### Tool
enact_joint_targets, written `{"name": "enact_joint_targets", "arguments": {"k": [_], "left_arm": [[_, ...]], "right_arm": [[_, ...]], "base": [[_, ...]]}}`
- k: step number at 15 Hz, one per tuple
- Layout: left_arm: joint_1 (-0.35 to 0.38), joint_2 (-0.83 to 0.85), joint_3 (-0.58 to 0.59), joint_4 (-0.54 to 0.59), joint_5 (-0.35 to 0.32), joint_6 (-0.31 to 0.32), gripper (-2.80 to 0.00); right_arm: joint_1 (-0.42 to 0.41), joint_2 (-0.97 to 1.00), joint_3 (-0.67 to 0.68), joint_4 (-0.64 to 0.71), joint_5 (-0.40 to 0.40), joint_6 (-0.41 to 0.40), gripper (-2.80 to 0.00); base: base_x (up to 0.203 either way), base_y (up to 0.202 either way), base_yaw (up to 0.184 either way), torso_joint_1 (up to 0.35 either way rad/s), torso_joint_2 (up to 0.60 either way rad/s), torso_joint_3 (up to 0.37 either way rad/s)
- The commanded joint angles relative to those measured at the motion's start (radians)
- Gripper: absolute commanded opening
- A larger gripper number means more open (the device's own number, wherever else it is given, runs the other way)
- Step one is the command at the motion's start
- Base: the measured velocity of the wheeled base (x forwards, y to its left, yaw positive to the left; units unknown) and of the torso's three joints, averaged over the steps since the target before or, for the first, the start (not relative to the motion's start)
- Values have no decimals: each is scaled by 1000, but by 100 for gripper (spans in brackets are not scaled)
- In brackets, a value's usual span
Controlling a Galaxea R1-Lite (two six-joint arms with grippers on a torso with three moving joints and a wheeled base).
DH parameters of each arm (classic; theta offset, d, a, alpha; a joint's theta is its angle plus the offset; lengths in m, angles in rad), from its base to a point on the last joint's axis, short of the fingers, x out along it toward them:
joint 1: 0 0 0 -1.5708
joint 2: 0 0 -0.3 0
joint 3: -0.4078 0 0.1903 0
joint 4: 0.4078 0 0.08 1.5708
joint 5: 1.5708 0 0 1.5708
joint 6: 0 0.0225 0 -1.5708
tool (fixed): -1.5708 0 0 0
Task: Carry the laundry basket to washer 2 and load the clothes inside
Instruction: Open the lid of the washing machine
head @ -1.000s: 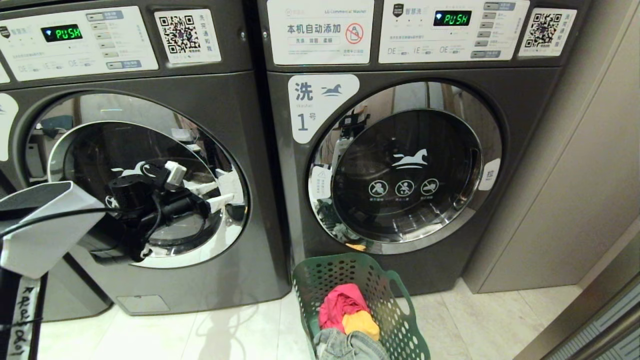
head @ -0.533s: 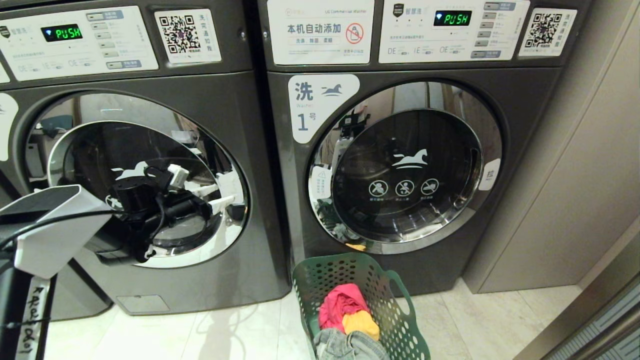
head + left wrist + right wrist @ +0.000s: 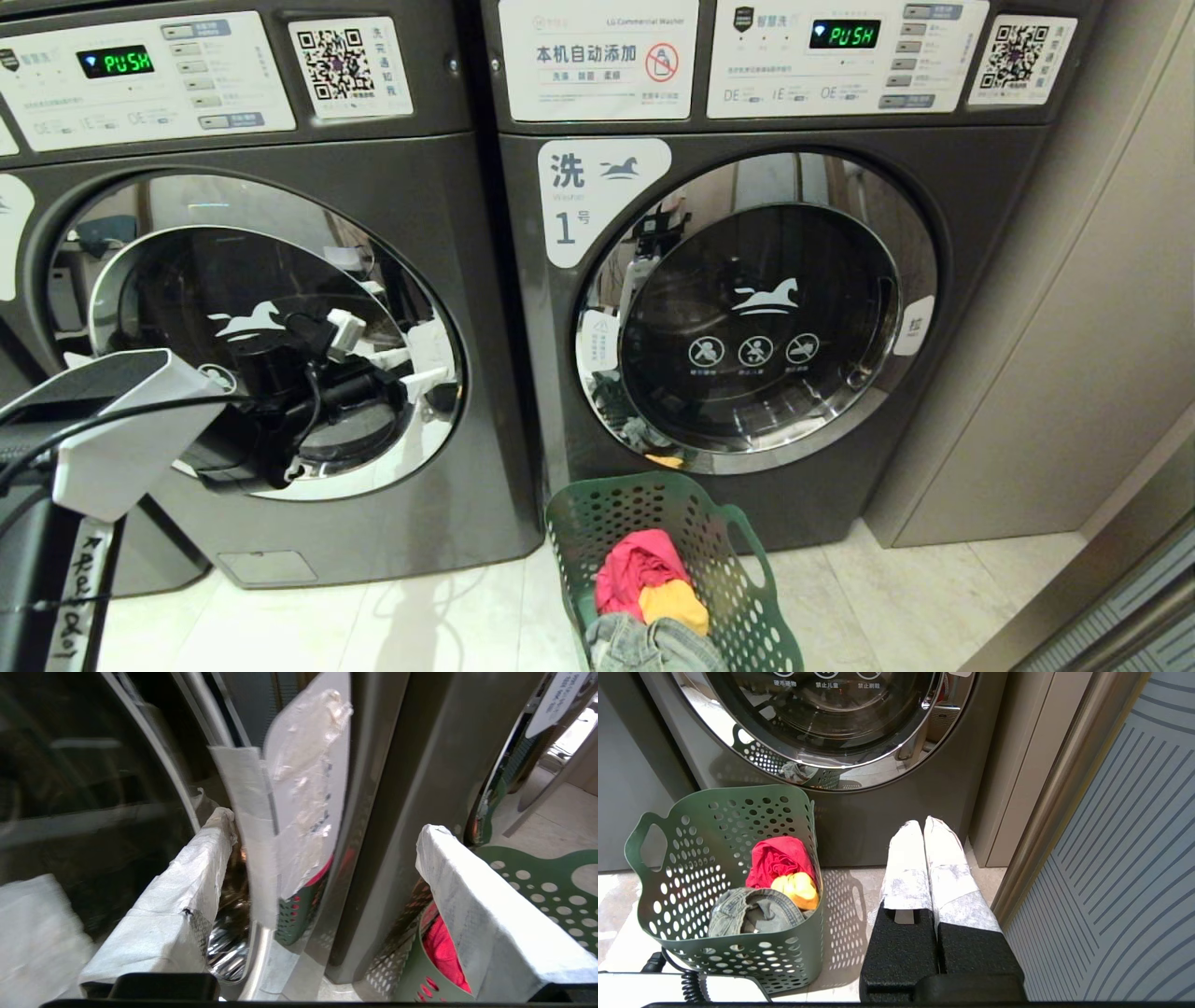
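With its fingers spread wide and empty, the left gripper (image 3: pixel 411 362) hangs at the door edge of the washer (image 3: pixel 280 373) at left of the frame, the right gripper (image 3: pixel 924 828) rests closed, and the laundry basket (image 3: pixel 597 509) stands on the floor at lower centre.

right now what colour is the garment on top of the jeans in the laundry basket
Yellow-orange, beside a red one, in the green laundry basket; clearest in the right wrist view.

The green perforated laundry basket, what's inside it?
The green perforated plastic laundry basket holds a red garment, a yellow one and grey denim. Anything beneath is covered.
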Motion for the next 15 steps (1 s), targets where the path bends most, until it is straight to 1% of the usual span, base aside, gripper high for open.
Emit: {"name": "enact_joint_targets", "arguments": {"k": [1, 5, 7, 8, 10, 15], "left_arm": [[-3, 16, -32, 16, -7, 0, 0], [-14, 56, -114, 53, -10, -1, 0], [-16, 80, -143, 56, -47, -2, 0], [-15, 86, -144, 56, -74, -2, 0], [-16, 94, -149, 56, -104, -2, 0], [-19, 98, -161, 47, -104, -1, 0]], "right_arm": [[0, 1, 1, 0, 0, 0, -280], [0, 1, 0, 0, 0, 0, -280], [0, 1, 1, 0, 0, 0, -280], [0, 1, 0, 0, 0, 0, -280], [0, 1, 0, 0, 0, 0, -280], [0, 1, 0, 0, 0, 0, -280]], "base": [[0, 0, 0, 0, 0, 0], [0, 0, 0, 0, 0, 0], [0, 0, 0, 0, 0, 0], [0, 0, 0, 0, 0, 0], [0, 0, 0, 0, 0, 0], [0, 0, 0, 0, 0, 0]]}}
